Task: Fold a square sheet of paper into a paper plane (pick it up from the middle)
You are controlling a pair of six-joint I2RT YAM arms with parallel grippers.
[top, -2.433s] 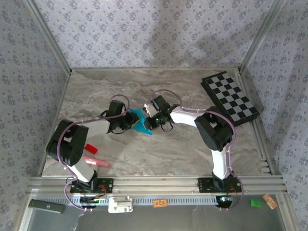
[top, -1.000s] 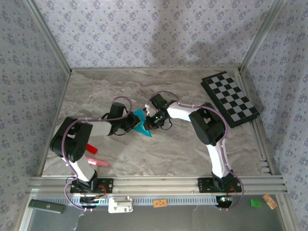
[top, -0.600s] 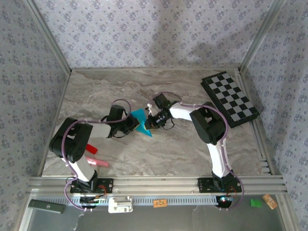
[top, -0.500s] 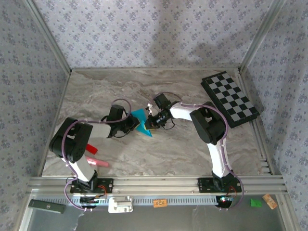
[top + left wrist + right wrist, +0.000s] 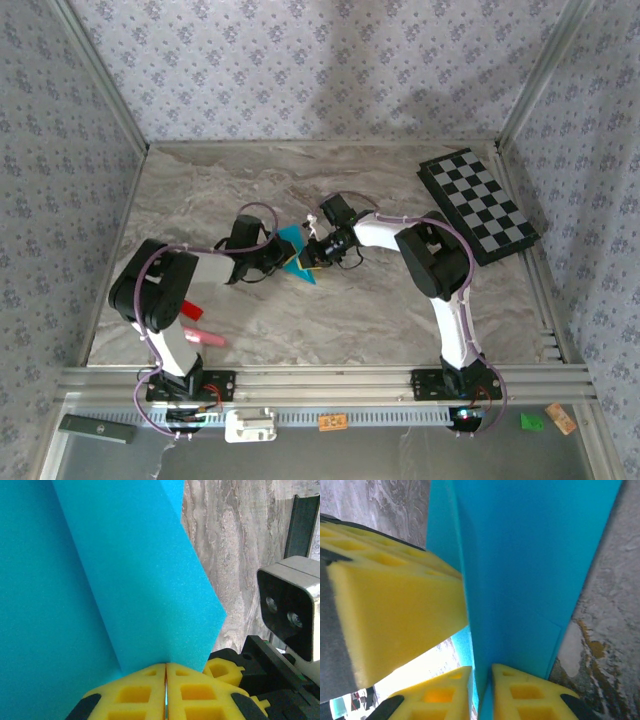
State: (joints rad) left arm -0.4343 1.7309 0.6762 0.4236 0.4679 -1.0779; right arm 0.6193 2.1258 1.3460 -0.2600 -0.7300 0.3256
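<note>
Far left on the tabletop (image 5: 360, 320) there are a couple of small red and pink bits (image 5: 190, 312), well out of the way and nothing to do with the fold.

Next is the left gripper (image 5: 166, 666). Its jaws are fully closed, pinching the sheet of paper (image 5: 150, 580) right at a folded edge. My guess is that's to anchor it so the crease doesn't spring open.

The paper sits between the two grippers around the middle of the tabletop. It's doubled over with a crease line showing, so not a plane yet. I can't tell whether it's lifted or touching the surface.

The right gripper (image 5: 481, 674) comes at it from the opposite side, jaws nearly together with the paper running between them. There's a sliver of gap though, so I honestly can't tell if it's gripping or just bracketing it.

The checkered board (image 5: 477, 205) sits far right, well apart.
</note>
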